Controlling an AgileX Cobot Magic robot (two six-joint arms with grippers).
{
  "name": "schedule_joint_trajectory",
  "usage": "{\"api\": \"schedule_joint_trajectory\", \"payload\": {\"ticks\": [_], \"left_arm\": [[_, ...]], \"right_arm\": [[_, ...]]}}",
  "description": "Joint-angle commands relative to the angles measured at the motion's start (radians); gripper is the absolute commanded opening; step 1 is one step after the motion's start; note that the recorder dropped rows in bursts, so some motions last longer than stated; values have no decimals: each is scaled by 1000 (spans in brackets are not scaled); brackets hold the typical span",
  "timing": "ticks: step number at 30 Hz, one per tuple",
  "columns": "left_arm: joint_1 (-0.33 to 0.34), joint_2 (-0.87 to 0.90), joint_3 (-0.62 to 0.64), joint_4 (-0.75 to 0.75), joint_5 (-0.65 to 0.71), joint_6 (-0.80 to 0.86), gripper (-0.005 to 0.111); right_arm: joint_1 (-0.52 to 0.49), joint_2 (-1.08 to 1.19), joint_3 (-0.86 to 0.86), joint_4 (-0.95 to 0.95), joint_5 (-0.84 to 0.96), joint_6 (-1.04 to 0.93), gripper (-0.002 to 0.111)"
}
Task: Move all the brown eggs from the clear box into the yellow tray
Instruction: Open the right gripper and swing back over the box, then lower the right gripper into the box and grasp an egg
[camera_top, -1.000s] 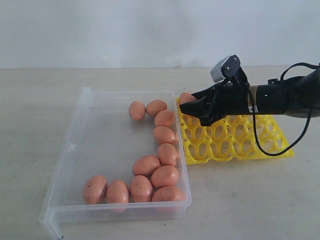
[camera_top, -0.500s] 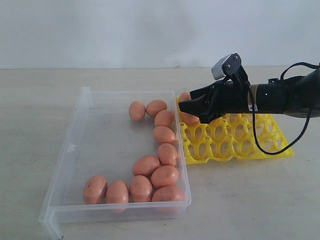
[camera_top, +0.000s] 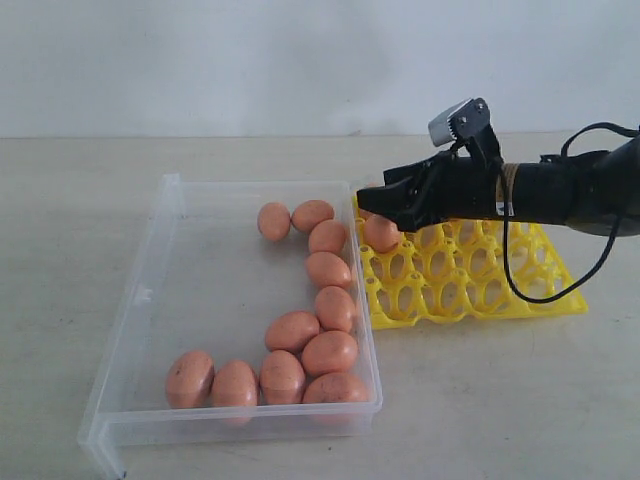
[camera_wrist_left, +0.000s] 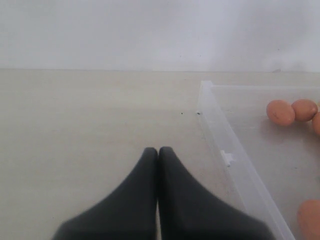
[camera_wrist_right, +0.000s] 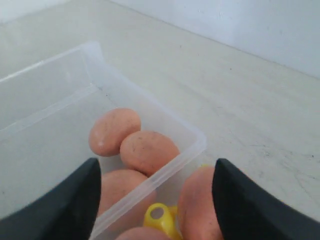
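Note:
Several brown eggs (camera_top: 328, 352) lie along the right side and front of the clear box (camera_top: 150, 295). One egg (camera_top: 381, 233) sits in a cup at the left edge of the yellow tray (camera_top: 500, 290). A second tray egg (camera_wrist_right: 200, 205) lies at the far corner, mostly hidden behind the arm in the exterior view. My right gripper (camera_top: 372, 197) hovers open just above that tray corner, holding nothing. In the right wrist view its jaws (camera_wrist_right: 156, 167) stand wide over a yellow post (camera_wrist_right: 157, 217) and the box wall (camera_wrist_right: 165, 167). My left gripper (camera_wrist_left: 158, 150) is shut and empty, above the table left of the box (camera_wrist_left: 235, 160).
The box and the tray stand side by side, almost touching, on a pale table. A black cable (camera_top: 520, 280) hangs from the right arm over the tray. A white wall closes the back.
The right gripper has opened wider and risen a little from the tray's left edge. The egg it held now sits in the cup below it. The left gripper has not moved.

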Motion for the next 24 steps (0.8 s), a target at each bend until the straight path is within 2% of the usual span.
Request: {"api": "schedule_joint_trajectory", "payload": {"ticks": [1,4,7,8,9,10,13,14,15,16,17,18,20,22,23,24], "left_arm": [[-4,-1,3,-3,-7,-1,-4],[-4,-1,3,-3,-7,-1,-4],[-4,-1,3,-3,-7,-1,-4],[-4,-1,3,-3,-7,-1,-4],[-4,-1,3,-3,-7,-1,-4],[-4,-1,3,-3,-7,-1,-4],[-4,-1,3,-3,-7,-1,-4],[-4,-1,3,-3,-7,-1,-4],[-4,-1,3,-3,-7,-1,-4],[-4,-1,3,-3,-7,-1,-4],[-4,-1,3,-3,-7,-1,-4],[-4,-1,3,-3,-7,-1,-4],[-4,-1,3,-3,-7,-1,-4],[-4,-1,3,-3,-7,-1,-4],[-4,-1,3,-3,-7,-1,-4],[-4,-1,3,-3,-7,-1,-4]], "right_arm": [[21,-99,-4,13,-45,55,53],[69,-216,-4,-28,-22,164,30],[167,-327,-4,-109,60,223,2],[203,-349,-4,-130,104,226,0],[304,-383,-4,-176,275,216,0],[362,-390,-4,-195,402,190,0],[640,-323,-29,-205,1249,5,0],[687,-288,-61,-200,1411,-30,0],[721,-247,-130,-101,1535,-44,0],[729,-223,-194,52,1563,-131,0],[727,-194,-301,422,1575,-444,0],[714,-166,-418,842,1687,-873,0],[697,-118,-591,1295,2005,-1445,0],[699,-96,-665,1337,2165,-1641,0],[699,-96,-670,1337,2165,-1673,0],[699,-96,-667,1327,2165,-1682,5]]}}
